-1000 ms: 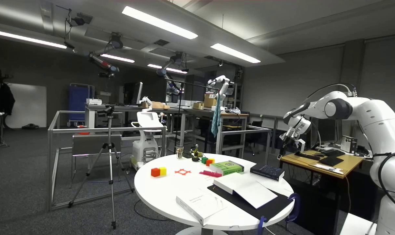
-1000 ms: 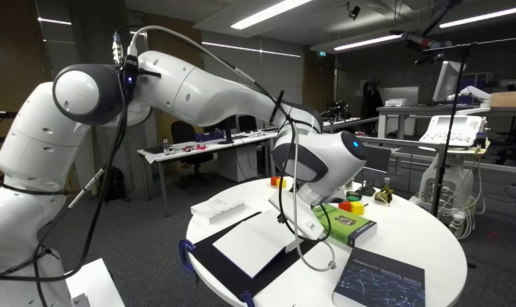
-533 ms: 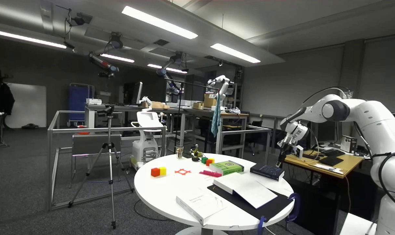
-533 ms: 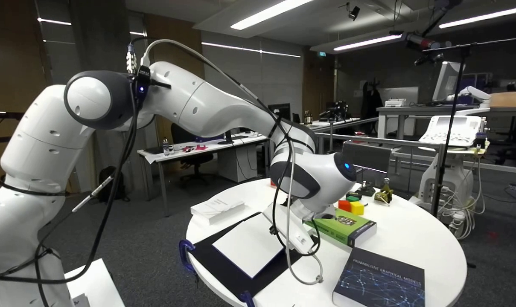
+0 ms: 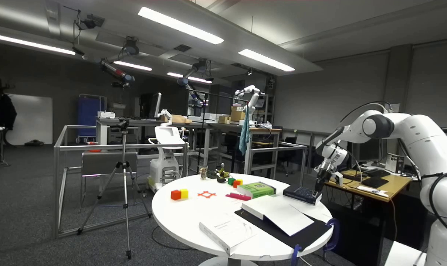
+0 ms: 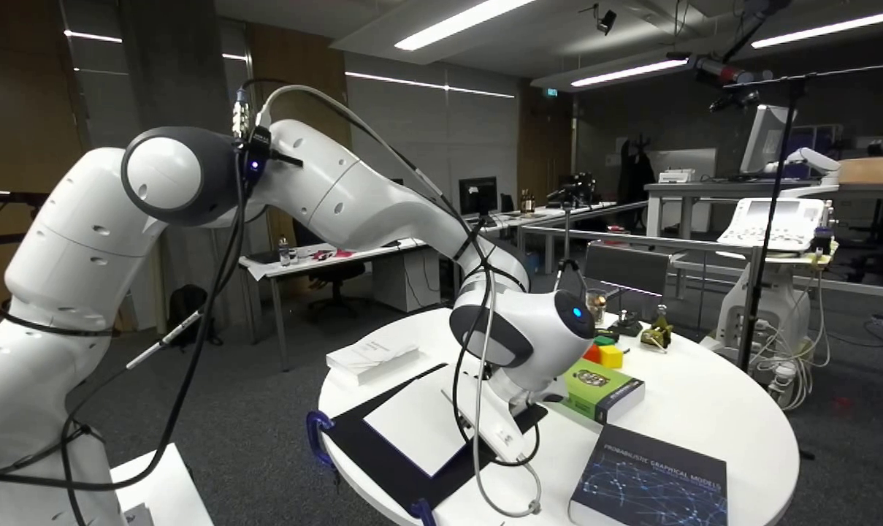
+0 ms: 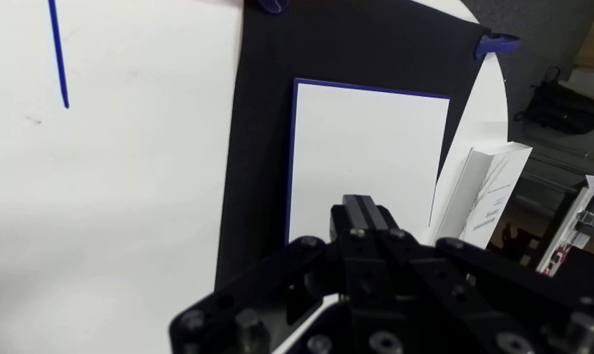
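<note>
Dim lab room with a round white surface (image 5: 186,214), a black mat (image 7: 257,147) at its edge. On the mat lies an open book (image 7: 370,137). Empty fingers (image 7: 353,212), pressed together, point over it, contact unclear: apparently the approach step; gripping would call for parting them.

Tool zone: the gripper (image 7: 360,197) had its jaws together, a slim profile over the open book (image 7: 370,147); clearance beneath was unreadable.
Base side: blue clamps (image 7: 495,45) stuck up at the edge of the black mat (image 7: 260,147) — in the way of a low pass.
Wide lane: white tabletop (image 7: 144,196) ran between mat and dark book (image 6: 653,475); a cable loop (image 6: 514,511) hung across it in an exterior view.
Narrow lane: a strip ran between mat and white book (image 7: 493,196).
Far side: green book (image 6: 605,391) stood as a block — coloured cubes (image 6: 610,356) close behind.
</note>
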Available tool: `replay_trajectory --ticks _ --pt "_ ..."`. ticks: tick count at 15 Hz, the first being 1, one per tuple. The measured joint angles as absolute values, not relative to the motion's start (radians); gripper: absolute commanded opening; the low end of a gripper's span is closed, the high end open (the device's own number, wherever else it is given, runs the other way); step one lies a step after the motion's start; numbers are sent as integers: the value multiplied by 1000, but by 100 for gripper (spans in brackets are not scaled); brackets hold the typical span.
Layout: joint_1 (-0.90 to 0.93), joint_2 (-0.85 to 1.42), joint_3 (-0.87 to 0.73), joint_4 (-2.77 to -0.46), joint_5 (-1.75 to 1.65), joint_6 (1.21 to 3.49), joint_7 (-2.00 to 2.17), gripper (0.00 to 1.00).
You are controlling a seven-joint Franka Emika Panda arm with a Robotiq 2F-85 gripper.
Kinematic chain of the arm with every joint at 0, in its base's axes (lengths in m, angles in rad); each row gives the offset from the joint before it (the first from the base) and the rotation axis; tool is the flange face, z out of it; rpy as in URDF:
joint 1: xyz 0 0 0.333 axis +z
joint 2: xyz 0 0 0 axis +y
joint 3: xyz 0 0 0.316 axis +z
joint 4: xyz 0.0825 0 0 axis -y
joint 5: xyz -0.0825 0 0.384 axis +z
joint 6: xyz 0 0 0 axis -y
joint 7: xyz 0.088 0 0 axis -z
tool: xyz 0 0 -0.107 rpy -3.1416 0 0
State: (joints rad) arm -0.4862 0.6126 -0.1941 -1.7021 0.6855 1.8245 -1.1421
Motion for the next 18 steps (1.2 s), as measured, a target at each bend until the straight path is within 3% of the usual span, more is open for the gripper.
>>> replay_trajectory --ticks 18 --pt "-503 648 -190 -1678 705 1825 -1140 0"
